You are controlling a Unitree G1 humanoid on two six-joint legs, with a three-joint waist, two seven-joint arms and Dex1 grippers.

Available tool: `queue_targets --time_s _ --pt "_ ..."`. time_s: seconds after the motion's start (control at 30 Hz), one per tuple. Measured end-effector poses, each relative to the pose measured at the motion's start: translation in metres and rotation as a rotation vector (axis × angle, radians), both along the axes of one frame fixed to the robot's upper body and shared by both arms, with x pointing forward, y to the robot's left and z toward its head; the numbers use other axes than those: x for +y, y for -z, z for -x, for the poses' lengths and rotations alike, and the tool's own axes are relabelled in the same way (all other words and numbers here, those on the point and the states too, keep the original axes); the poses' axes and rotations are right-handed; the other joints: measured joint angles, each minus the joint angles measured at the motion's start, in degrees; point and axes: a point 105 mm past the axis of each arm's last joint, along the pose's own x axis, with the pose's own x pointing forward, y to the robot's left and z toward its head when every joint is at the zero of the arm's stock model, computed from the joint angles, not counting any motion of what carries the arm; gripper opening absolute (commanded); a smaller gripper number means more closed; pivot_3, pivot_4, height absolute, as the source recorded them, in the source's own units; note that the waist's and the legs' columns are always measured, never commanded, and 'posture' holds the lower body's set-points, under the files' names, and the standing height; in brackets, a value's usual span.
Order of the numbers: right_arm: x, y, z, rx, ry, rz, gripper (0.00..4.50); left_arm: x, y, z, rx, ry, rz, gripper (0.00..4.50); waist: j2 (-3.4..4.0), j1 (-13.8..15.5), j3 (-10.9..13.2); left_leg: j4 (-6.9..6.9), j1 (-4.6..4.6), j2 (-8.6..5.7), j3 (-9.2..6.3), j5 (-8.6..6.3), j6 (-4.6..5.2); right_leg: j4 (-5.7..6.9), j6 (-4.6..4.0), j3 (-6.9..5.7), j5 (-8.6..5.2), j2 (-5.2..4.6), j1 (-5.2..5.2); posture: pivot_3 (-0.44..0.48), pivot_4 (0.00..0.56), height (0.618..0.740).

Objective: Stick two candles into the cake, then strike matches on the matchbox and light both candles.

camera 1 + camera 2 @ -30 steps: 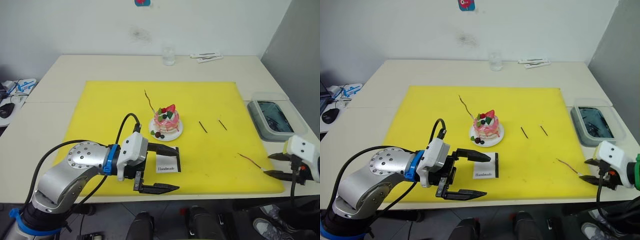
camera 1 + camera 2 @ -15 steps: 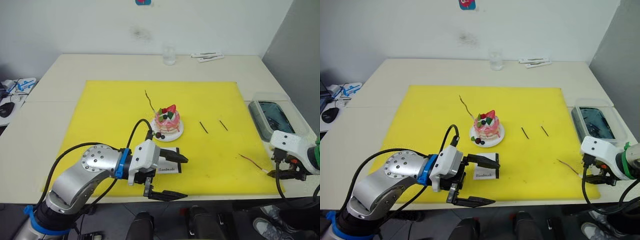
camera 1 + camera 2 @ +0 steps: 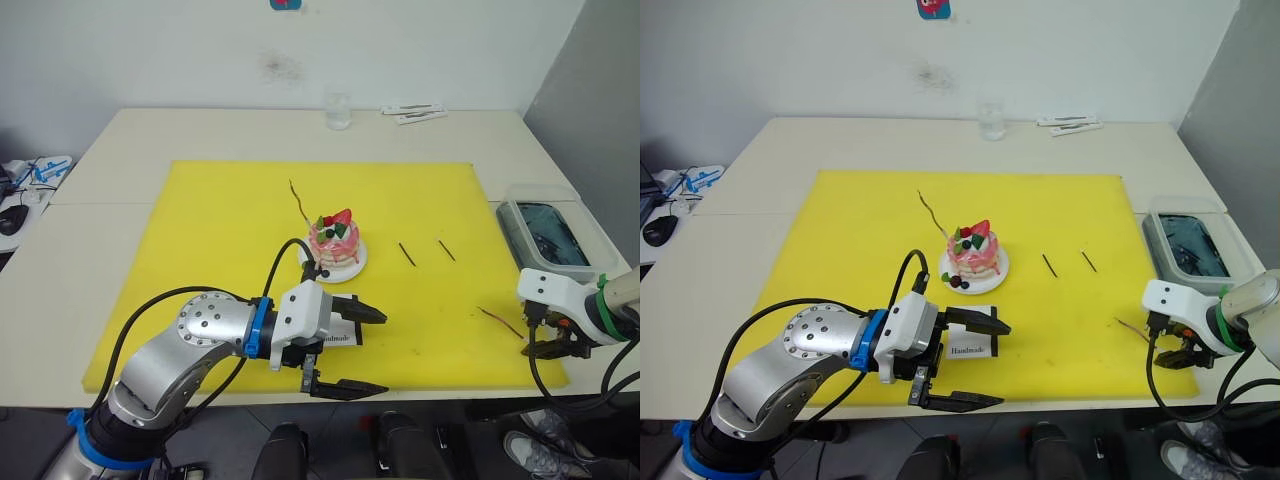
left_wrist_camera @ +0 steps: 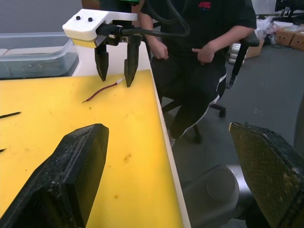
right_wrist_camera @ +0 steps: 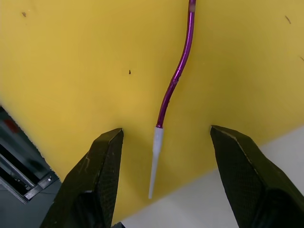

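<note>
Candle (image 5: 176,76) lies flat on the yellow mat (image 3: 230,250) near its right front corner, pale tip between the wide-spread fingers of the right end effector (image 5: 164,180), untouched. Left end effector (image 3: 362,350), also spread wide and empty, hovers at the mat's front edge, its upper finger (image 3: 360,312) over the matchbox (image 3: 335,334). Cake (image 3: 334,245) stands at 12 o'clock from the matchbox, a second candle (image 3: 300,203) leaning out of it toward 11 o'clock. Two matches (image 3: 405,254) lie at 3 o'clock from the cake, apart. Beyond the mat's right edge on the tabletop (image 3: 180,135) sits a clear tray (image 3: 548,238). A seated person (image 4: 199,42) shows past the tabletop's edge.
</note>
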Motion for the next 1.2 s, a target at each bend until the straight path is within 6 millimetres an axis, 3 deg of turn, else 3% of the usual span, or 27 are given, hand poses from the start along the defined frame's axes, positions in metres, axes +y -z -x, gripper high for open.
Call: queue_targets --time_s 0.07,0.27,0.3,0.67,0.83,1.07,1.2 --pt "0.001 0.0 -0.001 0.0 0.001 -0.004 2.4 -0.001 0.0 0.0 0.0 0.0 0.004 4.5 0.0 0.0 0.0 0.0 0.01 0.0 0.01 0.0 0.0 0.0 0.0 0.0 0.0 0.0 0.0 0.0 0.15 0.74" --pt "0.001 0.002 -0.003 0.005 0.009 -0.012 0.18 -0.001 0.0 0.0 -0.004 -0.002 0.002 4.5 0.0 0.0 0.0 0.0 0.01 0.0 -0.01 0.0 0.0 0.02 0.0 -0.01 0.0 0.0 0.0 0.0 0.15 0.74" --pt "0.002 0.003 -0.004 0.006 0.009 -0.014 0.08 -0.001 0.0 0.0 -0.004 -0.002 0.002 4.5 0.0 0.0 0.0 0.0 0.01 0.0 -0.02 0.0 0.0 0.02 0.0 -0.01 0.0 0.0 0.0 0.0 0.15 0.74" --pt "0.004 -0.002 -0.004 0.019 0.035 -0.041 0.08 0.001 0.001 -0.001 -0.019 -0.005 -0.002 4.5 0.01 0.0 0.0 0.0 0.02 0.0 -0.01 0.0 0.0 0.01 0.0 -0.01 0.0 0.0 0.0 0.0 0.15 0.74" --pt "0.015 -0.039 -0.014 -0.073 0.067 -0.154 0.08 0.012 0.004 -0.006 -0.001 -0.078 -0.001 4.5 0.12 -0.1 0.1 -0.02 0.01 0.01 -0.06 0.0 0.0 0.03 -0.02 -0.06 -0.01 0.01 -0.03 0.0 0.15 0.74" --pt "0.099 -0.1 -0.032 -0.36 -0.107 -0.624 0.08 0.048 0.007 -0.017 0.069 -0.348 0.08 4.5 0.04 -0.3 0.1 -0.02 -0.05 0.05 -0.13 0.0 0.0 0.02 0.1 -0.11 0.06 0.05 -0.04 0.0 0.15 0.74" --pt "0.14 -0.114 -0.04 -0.481 -0.179 -0.872 0.08 0.061 0.003 -0.025 0.058 -0.469 0.12 4.5 0.05 0.2 0.1 0.03 -0.17 0.01 -0.26 0.0 0.0 0.02 0.15 -0.17 0.09 0.04 -0.05 0.0 0.15 0.74"
